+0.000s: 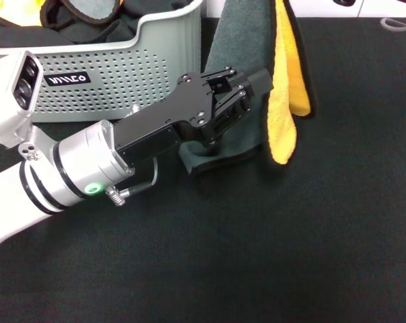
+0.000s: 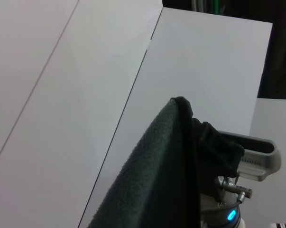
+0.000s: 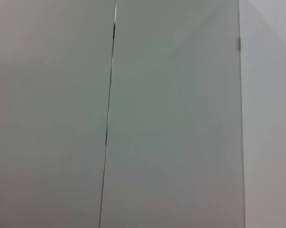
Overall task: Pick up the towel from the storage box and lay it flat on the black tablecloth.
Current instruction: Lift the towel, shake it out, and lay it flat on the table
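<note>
Towel out of the box, hanging limp

Your left gripper point(image 1: 253, 84) is against the towel point(image 1: 283, 87), which drapes beside the storage box point(image 1: 122, 74) onto the black tablecloth point(image 1: 256, 256); soft, floppy, so grip corners.

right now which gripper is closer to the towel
Right. The left gripper is against the towel hanging beside the storage box. The right gripper is shut on the towel; its wrist camera shows only blank panels.

Even, soft light throughout; sharp head view, no glare or strong shadows.
</note>
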